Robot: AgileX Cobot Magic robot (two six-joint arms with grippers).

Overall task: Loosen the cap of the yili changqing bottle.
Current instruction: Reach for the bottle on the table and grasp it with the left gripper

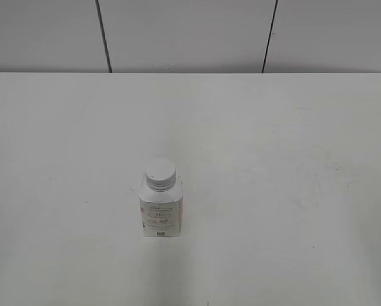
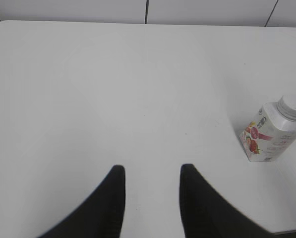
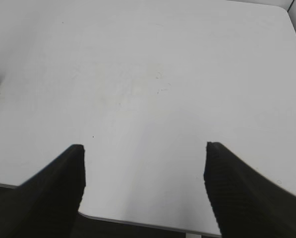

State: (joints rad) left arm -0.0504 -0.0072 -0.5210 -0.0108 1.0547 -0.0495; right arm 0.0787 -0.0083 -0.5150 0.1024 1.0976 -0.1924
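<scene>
We note the squarish white plastic bottle [image 1: 160,213] upright on the white table [image 1: 273,191], ribbed white screw cap [image 1: 160,173] on, both black grippers, left [image 2: 150,171] and right [image 3: 144,148], spread apart, well clear of it.

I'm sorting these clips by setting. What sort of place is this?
Probably a lab or test bench, not a home: a bare white table before a plain panelled wall, with one capped bottle and open black grippers, left and right, above it.

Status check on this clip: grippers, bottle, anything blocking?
Left gripper open, empty, over bare table. Right gripper open wide, empty. Yili changqing bottle upright, cap on, untouched. Nothing in the way.
</scene>
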